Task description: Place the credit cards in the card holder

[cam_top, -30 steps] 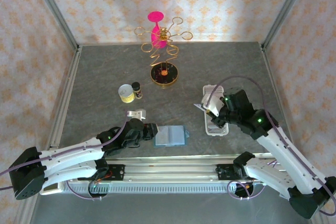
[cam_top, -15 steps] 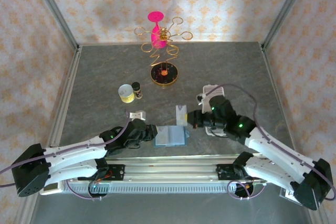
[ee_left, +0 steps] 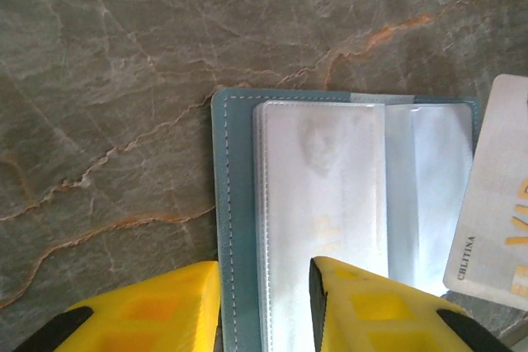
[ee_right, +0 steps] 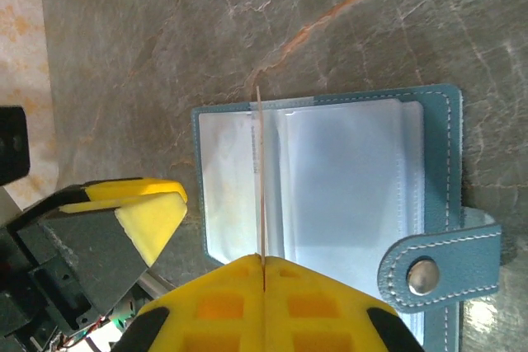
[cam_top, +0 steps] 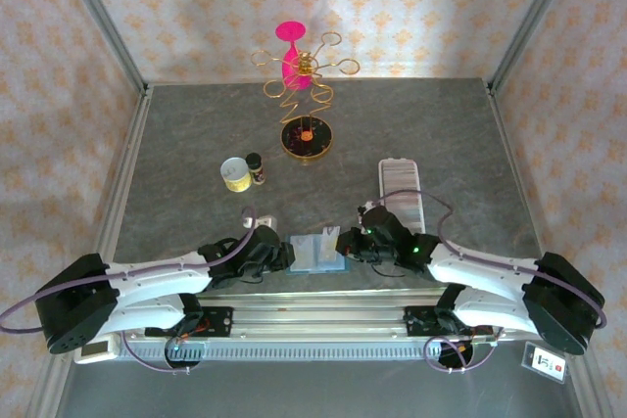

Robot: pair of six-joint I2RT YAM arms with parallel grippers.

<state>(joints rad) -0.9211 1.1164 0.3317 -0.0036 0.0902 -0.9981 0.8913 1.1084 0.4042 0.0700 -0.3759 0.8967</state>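
My right gripper (ee_right: 262,263), low at centre frame, pinches a credit card (ee_right: 260,171) edge-on over the open teal card wallet (ee_right: 346,179). My left gripper (ee_left: 264,307) straddles the wallet's edge, jaws narrowly parted.

Right claw (ee_right: 262,265) with card (ee_left: 493,195), from the ridged tray (cam_top: 400,178) to above the teal card holder (ee_right: 346,187).

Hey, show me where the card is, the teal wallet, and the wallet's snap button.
card (ee_left: 495,195), left wrist view, on its pale face.
teal wallet (ee_left: 233,220), left wrist view, on its stitched left border.
snap button (ee_right: 423,276), right wrist view, on the metal stud's centre.
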